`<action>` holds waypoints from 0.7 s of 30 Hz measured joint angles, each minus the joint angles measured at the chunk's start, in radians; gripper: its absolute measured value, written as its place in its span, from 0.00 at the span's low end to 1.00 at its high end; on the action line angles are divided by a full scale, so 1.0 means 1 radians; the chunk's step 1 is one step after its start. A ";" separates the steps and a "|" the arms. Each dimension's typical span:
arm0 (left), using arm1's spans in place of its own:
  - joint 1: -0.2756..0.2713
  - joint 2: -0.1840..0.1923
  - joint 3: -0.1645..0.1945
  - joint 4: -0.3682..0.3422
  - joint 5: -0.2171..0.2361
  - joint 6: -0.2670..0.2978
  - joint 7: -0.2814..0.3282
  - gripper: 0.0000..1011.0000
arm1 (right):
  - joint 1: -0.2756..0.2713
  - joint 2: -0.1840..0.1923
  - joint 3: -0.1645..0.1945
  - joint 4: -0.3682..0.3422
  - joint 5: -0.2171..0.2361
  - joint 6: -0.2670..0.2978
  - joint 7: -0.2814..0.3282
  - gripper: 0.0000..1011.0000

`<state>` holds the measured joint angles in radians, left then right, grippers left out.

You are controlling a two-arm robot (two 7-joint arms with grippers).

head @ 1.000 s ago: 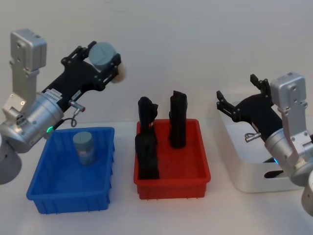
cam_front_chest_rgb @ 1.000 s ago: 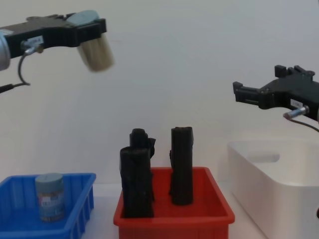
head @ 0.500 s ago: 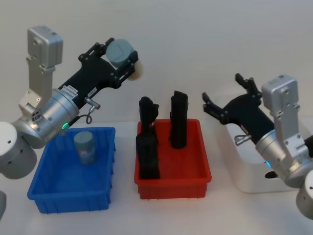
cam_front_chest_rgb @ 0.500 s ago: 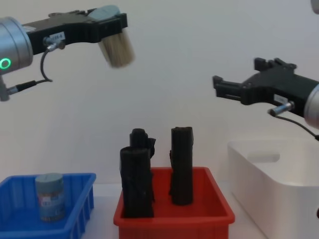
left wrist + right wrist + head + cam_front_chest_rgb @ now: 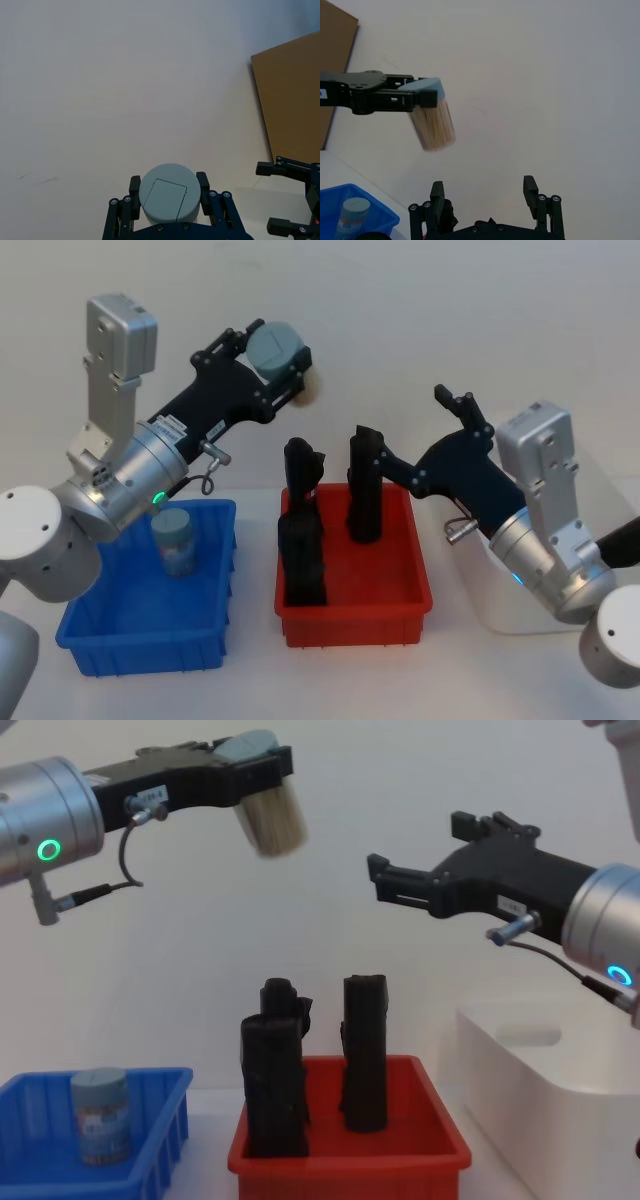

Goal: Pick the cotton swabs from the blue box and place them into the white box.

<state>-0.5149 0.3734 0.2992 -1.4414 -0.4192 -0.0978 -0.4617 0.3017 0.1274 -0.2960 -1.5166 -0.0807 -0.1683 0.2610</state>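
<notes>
My left gripper (image 5: 270, 368) is raised high, above the gap between the blue box and the red bin, and is shut on a jar of cotton swabs (image 5: 277, 346) just under its grey-blue lid. The chest view shows the jar (image 5: 270, 815) tilted, lid up, with beige sticks inside. The left wrist view looks onto the lid (image 5: 167, 199). A second jar (image 5: 173, 542) stands upright in the blue box (image 5: 100, 635). My right gripper (image 5: 420, 430) is open above the red bin's right side, facing the held jar (image 5: 434, 125). The white box (image 5: 500, 610) sits at the right, partly behind my right arm.
A red bin (image 5: 350, 615) between the two boxes holds three tall black rolls (image 5: 362, 485). A brown board (image 5: 295, 100) leans against the white wall behind. The table is white.
My left arm has carried the jar to the right and slightly up. My right gripper has moved left from over the white box to over the red bin, still open.
</notes>
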 joint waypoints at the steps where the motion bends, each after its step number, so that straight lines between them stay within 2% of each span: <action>1: -0.001 -0.004 0.003 0.002 0.000 0.001 -0.002 0.67 | 0.001 -0.002 -0.002 0.000 -0.003 -0.002 0.000 0.99; 21: 0.001 -0.028 0.031 0.007 0.000 0.015 -0.013 0.67 | 0.029 -0.036 -0.032 0.039 -0.101 -0.026 -0.047 0.99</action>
<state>-0.5141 0.3455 0.3298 -1.4348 -0.4189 -0.0831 -0.4751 0.3303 0.0913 -0.3277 -1.4773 -0.1817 -0.1945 0.2141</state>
